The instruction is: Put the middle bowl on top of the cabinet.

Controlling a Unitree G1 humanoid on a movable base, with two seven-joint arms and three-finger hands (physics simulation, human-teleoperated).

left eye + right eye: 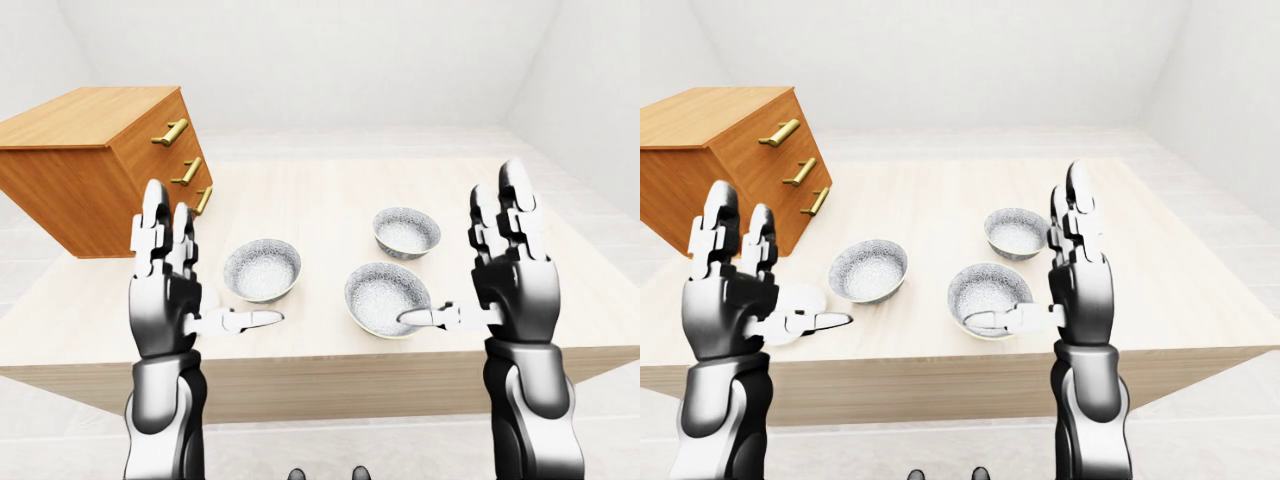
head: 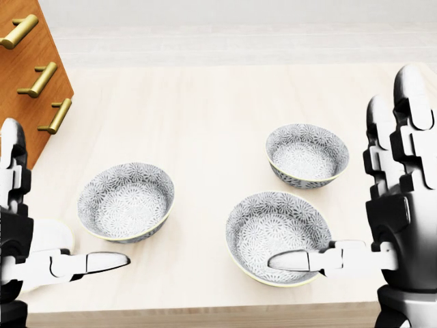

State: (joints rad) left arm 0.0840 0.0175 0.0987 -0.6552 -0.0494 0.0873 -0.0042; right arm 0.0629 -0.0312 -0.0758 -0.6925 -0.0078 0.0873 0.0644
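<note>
Reach for grey patterned middle bowl (image 2: 263, 229).
Right hand (image 2: 403, 219), wide open and empty at its three o'clock, should close squarely round rim.

The table (image 2: 205, 116) bears a cabinet (image 1: 100, 160), a plate (image 2: 53, 236) and three bowls (image 2: 278, 236).

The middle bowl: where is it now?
In the head view the middle bowl stands on the table, low and right of centre, just below the right-most bowl; the thumb of the right hand overlaps its lower rim.
</note>
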